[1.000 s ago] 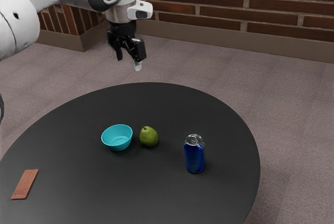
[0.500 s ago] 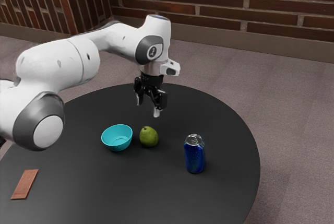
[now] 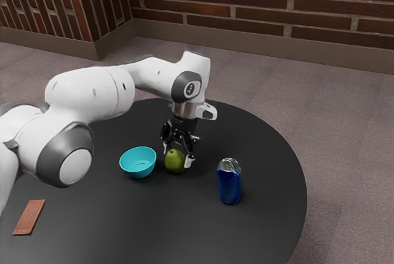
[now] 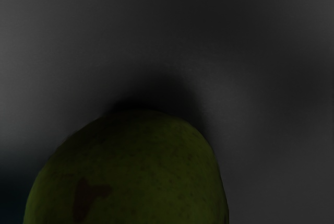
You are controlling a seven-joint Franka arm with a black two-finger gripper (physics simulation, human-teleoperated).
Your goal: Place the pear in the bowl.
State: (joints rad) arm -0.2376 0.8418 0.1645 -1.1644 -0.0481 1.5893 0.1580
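Note:
My gripper [image 3: 177, 155] is low over the table with its fingers open, one on each side of the green pear [image 3: 174, 163]. The pear stands on the dark tabletop, its upper part between the fingertips. Just beside it, toward the exterior view's left, is the turquoise bowl [image 3: 138, 163] with nothing inside. In the wrist view the pear [image 4: 130, 172] appears large and close under the hand, with a brown patch on its skin.
A blue can [image 3: 229, 182] stands upright on the round black table [image 3: 166, 227], a short way from the pear toward the exterior view's right. A flat reddish-brown block [image 3: 29, 216] lies near the table's edge at the exterior view's left.
From beyond the table's far edge, my hand has come over the table and down around the pear, its fingers still open. Pear, bowl, can and block have kept their places.

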